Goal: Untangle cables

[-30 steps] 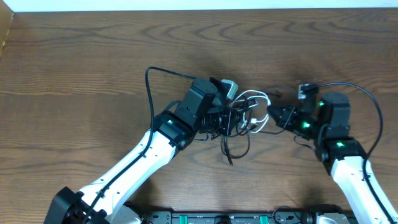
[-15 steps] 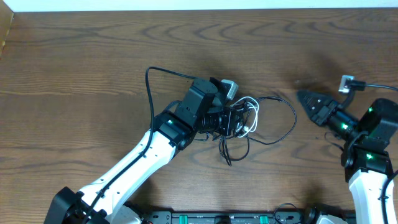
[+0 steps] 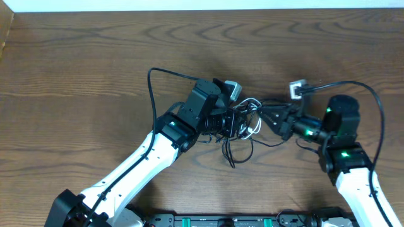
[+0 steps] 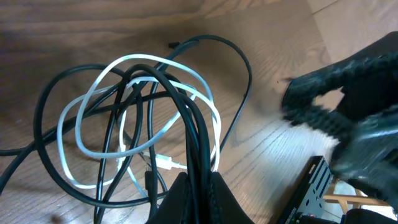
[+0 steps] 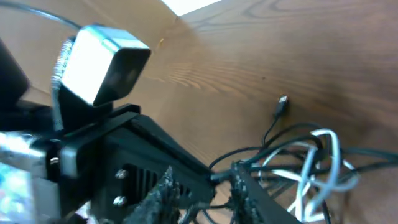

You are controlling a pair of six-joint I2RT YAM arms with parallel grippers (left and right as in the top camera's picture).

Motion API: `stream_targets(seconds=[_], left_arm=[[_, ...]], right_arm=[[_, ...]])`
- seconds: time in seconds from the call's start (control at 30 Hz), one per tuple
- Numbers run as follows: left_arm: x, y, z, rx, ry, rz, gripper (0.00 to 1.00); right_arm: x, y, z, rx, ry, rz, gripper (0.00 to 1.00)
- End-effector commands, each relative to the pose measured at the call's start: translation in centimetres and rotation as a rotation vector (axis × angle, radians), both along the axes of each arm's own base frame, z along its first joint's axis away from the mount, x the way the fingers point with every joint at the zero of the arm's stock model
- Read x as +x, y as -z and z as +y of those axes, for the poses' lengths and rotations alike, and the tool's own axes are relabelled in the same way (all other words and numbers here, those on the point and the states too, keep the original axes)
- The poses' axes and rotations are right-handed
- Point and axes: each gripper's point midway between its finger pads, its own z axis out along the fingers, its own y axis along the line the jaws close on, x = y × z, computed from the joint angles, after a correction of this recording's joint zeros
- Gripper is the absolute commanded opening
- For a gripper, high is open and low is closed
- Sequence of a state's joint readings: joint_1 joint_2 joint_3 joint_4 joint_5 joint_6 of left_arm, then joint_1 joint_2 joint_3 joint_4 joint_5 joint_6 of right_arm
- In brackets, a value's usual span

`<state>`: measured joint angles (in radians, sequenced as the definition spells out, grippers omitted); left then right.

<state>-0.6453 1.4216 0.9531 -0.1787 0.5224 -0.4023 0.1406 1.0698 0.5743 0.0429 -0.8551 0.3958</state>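
Cables [image 4: 186, 112] run as a bundle of black strands straight into the left gripper [image 4: 198, 182]. Its jaws are pressed together on them at the bottom of the left wrist view. Above that pinch the strands fan out into overlapping loops over the table [image 4: 74, 25], with the white cable [image 4: 149, 58] coiled through the black ones.

The right gripper [image 5: 208, 186] sits just beside the cables with its jaws a little apart. A black strand crosses the gap between them, and it cannot be told whether either finger touches it. Past its fingers a white loop and several black ones lie bunched together, and a small plug [image 5: 282, 104] shows just beyond them.

From overhead the cables lie near the middle of the table, between the two grippers, which face each other across them. Two black strands trail from the bunch towards the near edge. The left arm [image 3: 151, 151] reaches in from the lower left and the right arm [image 3: 353, 176] from the lower right.
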Motion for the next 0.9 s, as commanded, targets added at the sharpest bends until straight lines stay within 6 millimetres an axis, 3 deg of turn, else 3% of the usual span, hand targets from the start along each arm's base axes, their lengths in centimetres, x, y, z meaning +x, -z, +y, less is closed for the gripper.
stream_targets(seconds=[0.0, 0.1, 0.27, 0.63, 0.77, 0.87], left_arm=[[-0.2, -0.5, -0.1, -0.012, 0.022, -0.016, 0.08], [-0.3, -0.4, -0.1, -0.01, 0.022, -0.013, 0.08], [-0.2, -0.4, -0.1, -0.01, 0.021, -0.014, 0.08], [-0.2, -0.4, -0.1, -0.01, 0.021, -0.014, 0.08], [-0.2, -0.4, -0.1, -0.01, 0.021, -0.014, 0.08], [-0.2, -0.4, -0.1, -0.01, 0.021, -0.014, 0.08]], right_arm=[[2.0, 3.0, -0.2, -0.132, 0.088, 0.0, 0.22], [2.3, 3.9, -0.3, -0.146, 0.095, 0.021, 0.22], [2.6, 4.7, -0.7, -0.191, 0.109, 0.013, 0.31], [1.2, 7.4, -1.5, -0.273, 0.106, 0.112, 0.28], [2.5, 8.5, -3.8, -0.323, 0.282, 0.182, 0.18], [3.1, 9.1, -5.3, -0.36, 0.378, 0.205, 0.19]])
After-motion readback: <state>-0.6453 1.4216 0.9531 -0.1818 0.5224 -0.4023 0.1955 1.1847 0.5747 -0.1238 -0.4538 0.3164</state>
